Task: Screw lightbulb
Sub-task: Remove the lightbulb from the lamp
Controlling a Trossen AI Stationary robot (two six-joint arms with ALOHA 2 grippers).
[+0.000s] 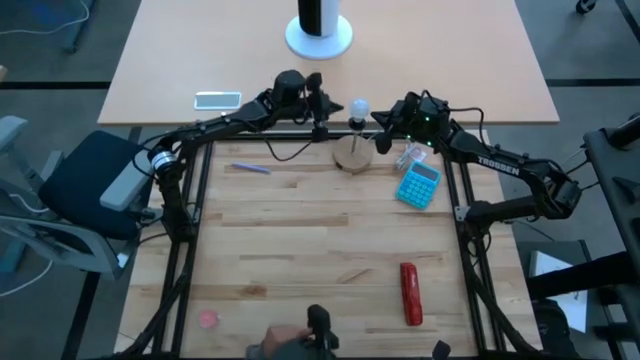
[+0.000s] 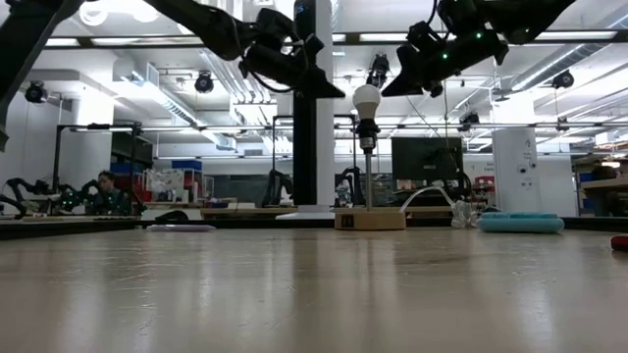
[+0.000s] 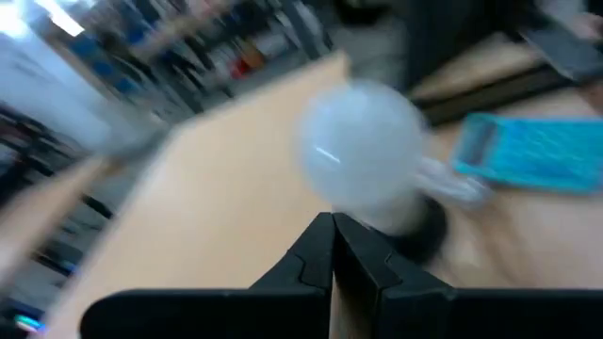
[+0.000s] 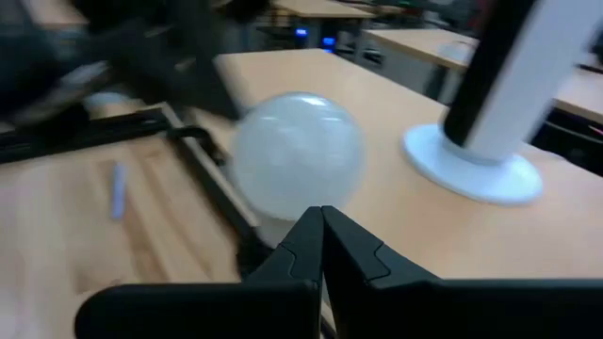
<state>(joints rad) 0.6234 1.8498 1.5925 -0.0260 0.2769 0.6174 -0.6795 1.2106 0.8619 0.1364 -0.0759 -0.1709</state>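
The small white lightbulb sits upright on a thin post with a dark socket. The post rises from a round wooden disc at the table's far middle. My left gripper is shut and stands level just left of the bulb. My right gripper is shut too, level, just right of the bulb. In the low view the two grippers flank the bulb at its own height. My left gripper's shut fingertips point level at the bulb's lower half from the table's left; whether they touch it, I cannot tell. My right gripper's shut fingertips point level at the bulb's lower half from the right; whether they touch it, I cannot tell.
A blue calculator and a clear wrapper lie right of the disc. A tall white cylinder on a round base stands behind. A phone, a blue pen and a red object lie farther off.
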